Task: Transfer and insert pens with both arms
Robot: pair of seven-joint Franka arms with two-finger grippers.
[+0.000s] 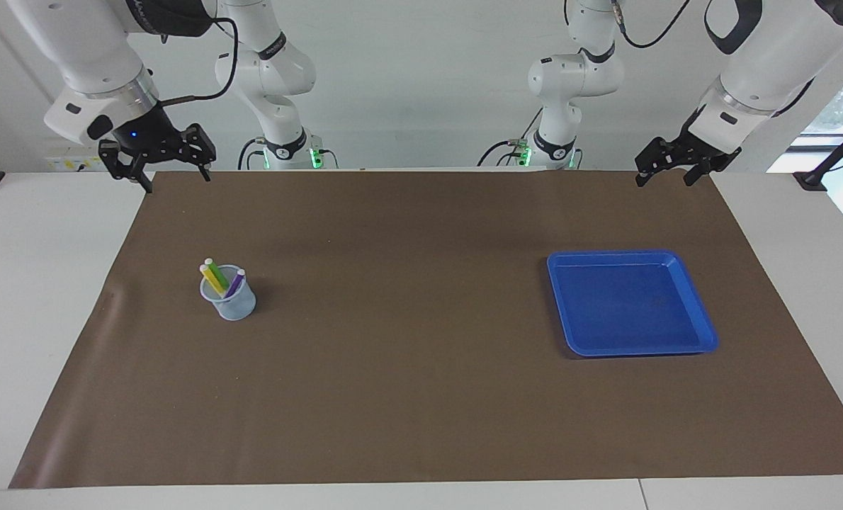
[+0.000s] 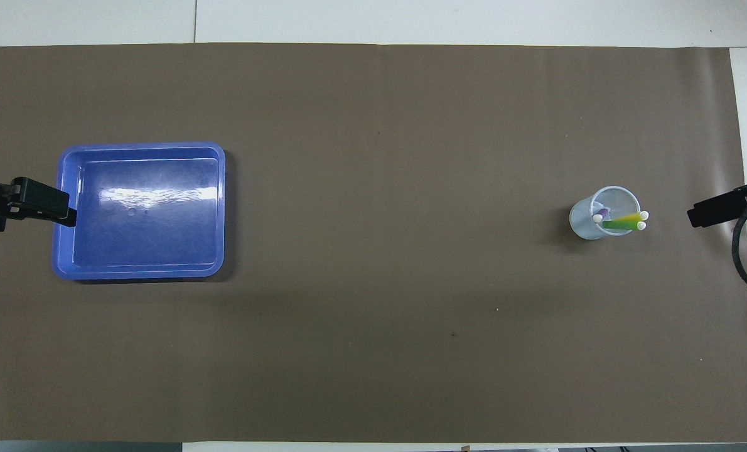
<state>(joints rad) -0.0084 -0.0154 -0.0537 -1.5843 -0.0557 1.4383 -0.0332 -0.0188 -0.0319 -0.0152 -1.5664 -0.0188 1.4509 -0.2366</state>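
Observation:
The three pens stand together in a pale translucent cup (image 1: 230, 303) on the brown mat toward the right arm's end: the green pen (image 1: 217, 272), the yellow pen (image 1: 211, 280) and the purple pen (image 1: 234, 284). From overhead the green pen (image 2: 621, 223) and the yellow one lean over the cup's rim (image 2: 579, 212). My right gripper (image 1: 175, 181) hangs open and empty, raised high over the cup's part of the mat, well clear of the cup. My left gripper (image 1: 664, 181) is open and empty too, high over the tray.
An empty blue tray (image 1: 630, 303) lies on the mat toward the left arm's end. In the overhead view the left gripper (image 2: 66, 210) overlaps the tray's (image 2: 141, 207) outer rim, and the right gripper (image 2: 695, 216) shows beside the cup. White table surrounds the brown mat (image 1: 407, 368).

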